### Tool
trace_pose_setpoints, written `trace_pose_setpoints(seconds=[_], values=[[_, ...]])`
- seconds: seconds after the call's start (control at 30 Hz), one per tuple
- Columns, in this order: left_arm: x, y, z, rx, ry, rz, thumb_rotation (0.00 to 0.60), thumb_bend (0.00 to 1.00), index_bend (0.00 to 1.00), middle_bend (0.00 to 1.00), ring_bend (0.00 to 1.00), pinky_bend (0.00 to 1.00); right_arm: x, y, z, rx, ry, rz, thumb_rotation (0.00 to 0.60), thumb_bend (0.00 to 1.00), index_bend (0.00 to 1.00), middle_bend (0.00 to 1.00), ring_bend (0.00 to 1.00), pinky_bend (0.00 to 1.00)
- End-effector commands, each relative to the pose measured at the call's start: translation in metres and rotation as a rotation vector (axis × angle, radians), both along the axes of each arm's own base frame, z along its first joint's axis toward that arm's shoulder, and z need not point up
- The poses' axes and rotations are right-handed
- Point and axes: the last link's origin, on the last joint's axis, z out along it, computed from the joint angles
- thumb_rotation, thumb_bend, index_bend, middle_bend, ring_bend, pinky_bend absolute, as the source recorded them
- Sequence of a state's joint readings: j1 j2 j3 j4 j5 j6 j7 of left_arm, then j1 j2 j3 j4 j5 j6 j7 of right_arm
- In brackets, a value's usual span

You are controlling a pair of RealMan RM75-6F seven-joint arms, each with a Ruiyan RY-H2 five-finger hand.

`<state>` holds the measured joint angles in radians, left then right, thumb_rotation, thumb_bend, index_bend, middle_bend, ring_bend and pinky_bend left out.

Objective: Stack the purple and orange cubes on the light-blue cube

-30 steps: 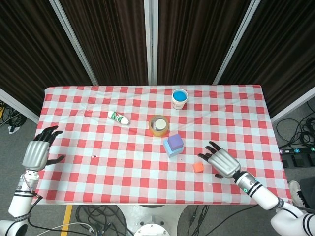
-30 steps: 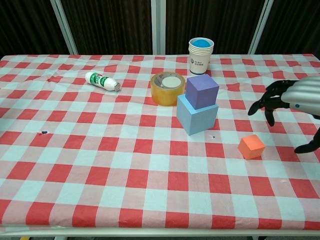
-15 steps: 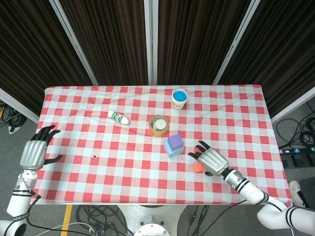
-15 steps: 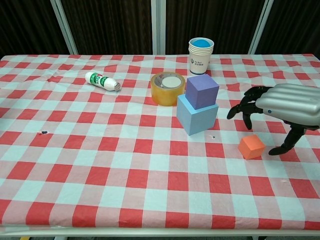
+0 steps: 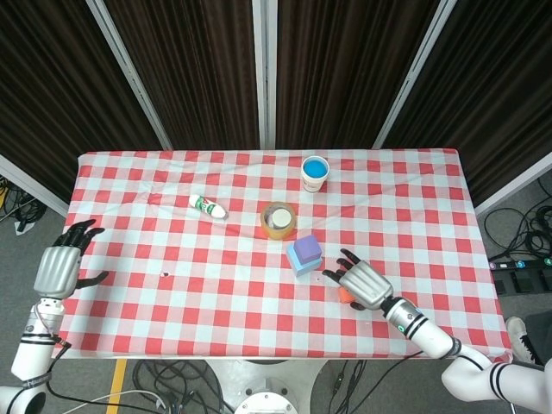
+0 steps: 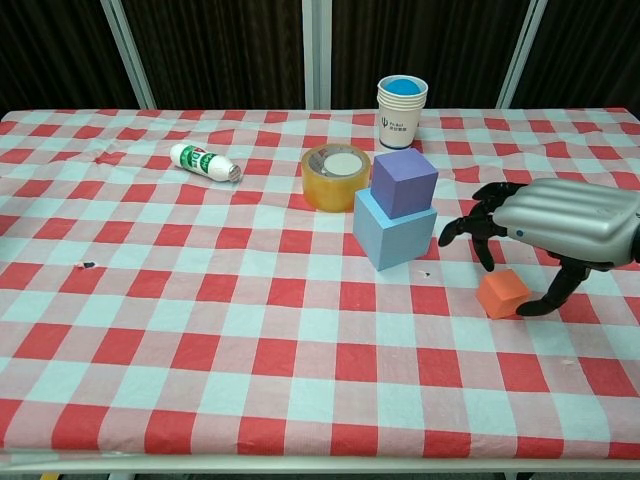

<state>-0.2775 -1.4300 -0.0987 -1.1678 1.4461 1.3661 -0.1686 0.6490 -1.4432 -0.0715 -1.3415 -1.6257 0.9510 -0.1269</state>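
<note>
The purple cube (image 6: pixel 403 181) sits on top of the light-blue cube (image 6: pixel 393 231) near the table's middle; in the head view the purple cube (image 5: pixel 306 249) covers most of the light-blue cube (image 5: pixel 297 262). The orange cube (image 6: pixel 502 294) lies on the cloth to their right. My right hand (image 6: pixel 553 225) hovers over it, fingers spread and curved down around it, thumb tip by its right side, not gripping. From the head view the right hand (image 5: pixel 360 283) hides most of the orange cube (image 5: pixel 344 296). My left hand (image 5: pixel 59 266) hangs open off the table's left edge.
A roll of yellow tape (image 6: pixel 336 176) stands just behind the cube stack. A paper cup with a blue lid (image 6: pixel 402 111) is farther back. A small white bottle (image 6: pixel 204 162) lies on its side at the left. The checked tablecloth (image 6: pixel 200 330) covers the table.
My right hand has moved left and down, from beside the orange cube to directly over it, with its fingers now around the cube. The left hand barely shifted.
</note>
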Motion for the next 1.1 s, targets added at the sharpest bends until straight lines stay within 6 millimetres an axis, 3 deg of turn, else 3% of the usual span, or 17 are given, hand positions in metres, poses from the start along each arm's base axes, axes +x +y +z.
trace_pose_setpoints(seconds=[0.03, 0.37, 0.5, 0.67, 0.8, 0.9, 1.0, 1.1], values=[[0.0, 0.0, 0.0, 0.001, 0.002, -0.001, 0.6, 0.11, 0.28, 0.24, 0.16, 0.29, -0.001, 0.0, -0.001, -0.003, -0.001, -0.002, 0.6, 0.05, 0.19, 0.46, 0.19, 0.08], [0.002, 0.0, 0.0, 0.002, 0.007, -0.005, 0.6, 0.11, 0.28, 0.24, 0.16, 0.29, -0.002, 0.002, 0.002, -0.03, -0.019, 0.003, 0.6, 0.13, 0.23, 0.55, 0.26, 0.1], [0.001, -0.001, 0.001, 0.008, 0.002, -0.005, 0.6, 0.11, 0.28, 0.24, 0.16, 0.29, 0.006, 0.003, 0.016, -0.057, -0.049, 0.031, 0.6, 0.13, 0.23, 0.55, 0.26, 0.1], [0.003, 0.0, 0.0, 0.002, -0.001, -0.009, 0.6, 0.11, 0.28, 0.24, 0.16, 0.29, 0.035, 0.001, 0.06, -0.099, -0.12, 0.06, 0.6, 0.13, 0.23, 0.55, 0.26, 0.1], [0.004, -0.001, -0.001, -0.001, 0.001, -0.015, 0.6, 0.11, 0.28, 0.24, 0.16, 0.29, 0.071, -0.006, 0.107, -0.114, -0.137, 0.085, 0.6, 0.13, 0.23, 0.54, 0.26, 0.1], [0.005, -0.001, 0.0, 0.001, 0.001, -0.017, 0.6, 0.11, 0.28, 0.24, 0.16, 0.29, 0.097, -0.016, 0.129, -0.1, -0.13, 0.088, 0.6, 0.13, 0.23, 0.54, 0.26, 0.11], [0.006, -0.001, -0.001, -0.003, 0.004, -0.019, 0.6, 0.11, 0.28, 0.24, 0.16, 0.29, 0.115, -0.034, 0.136, -0.085, -0.094, 0.099, 0.6, 0.14, 0.23, 0.54, 0.26, 0.11], [0.006, -0.001, -0.002, -0.005, 0.006, -0.019, 0.6, 0.11, 0.28, 0.24, 0.16, 0.29, 0.127, -0.053, 0.129, -0.056, -0.064, 0.092, 0.6, 0.14, 0.23, 0.54, 0.26, 0.12]])
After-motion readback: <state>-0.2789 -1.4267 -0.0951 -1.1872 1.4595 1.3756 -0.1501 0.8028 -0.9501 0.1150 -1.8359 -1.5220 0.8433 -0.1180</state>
